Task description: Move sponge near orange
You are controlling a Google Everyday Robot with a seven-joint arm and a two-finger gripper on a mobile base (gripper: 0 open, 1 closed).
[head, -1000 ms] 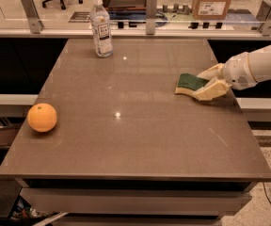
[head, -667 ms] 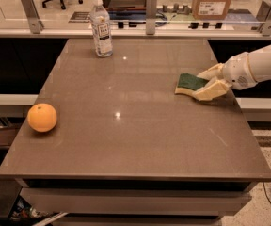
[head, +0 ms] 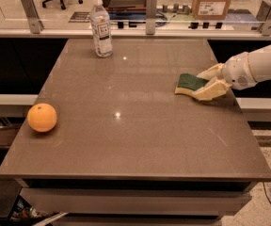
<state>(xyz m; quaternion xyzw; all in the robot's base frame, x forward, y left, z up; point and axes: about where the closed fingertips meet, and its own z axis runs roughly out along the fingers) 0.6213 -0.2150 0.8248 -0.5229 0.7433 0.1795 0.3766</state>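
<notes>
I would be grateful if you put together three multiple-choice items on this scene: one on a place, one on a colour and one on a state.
1. Where on the table is the orange?
A) near its front-left corner
B) at its middle
C) at its far right corner

2. What colour is the top of the sponge?
A) red
B) dark green
C) white

3. How is the water bottle placed?
A) upright, cap on
B) lying on its side
C) upside down

Key:
1 A, the orange sits by the left edge, toward the front.
2 B, the green face shows where the gripper meets the sponge at the table's right side.
3 A, the water bottle stands on its base at the far side, with its cap on top.
</notes>
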